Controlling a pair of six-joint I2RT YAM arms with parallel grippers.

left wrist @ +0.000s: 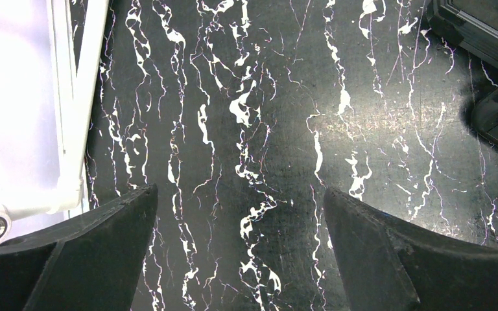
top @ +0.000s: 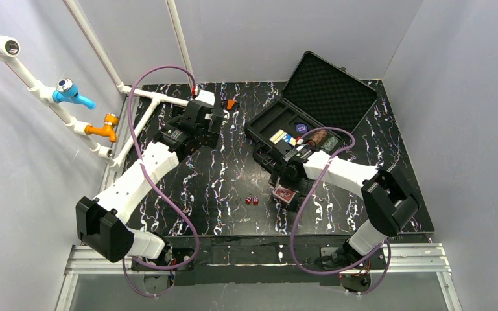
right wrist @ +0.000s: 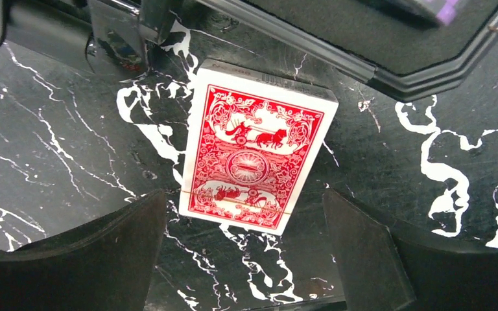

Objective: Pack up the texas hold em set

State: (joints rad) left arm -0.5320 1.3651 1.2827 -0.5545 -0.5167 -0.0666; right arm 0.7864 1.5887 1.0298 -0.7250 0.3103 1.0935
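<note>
Card deck (right wrist: 257,162) between wide-open right hand (right wrist: 243,197), ungripped.

No words or numbers can be read anywhere. The red card deck (right wrist: 257,162) shows only a drawn pattern with a horse cart.

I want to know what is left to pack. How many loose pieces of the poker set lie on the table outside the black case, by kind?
red-backed rectangular card deck: 1
small red dice: 2
Total: 3
</note>
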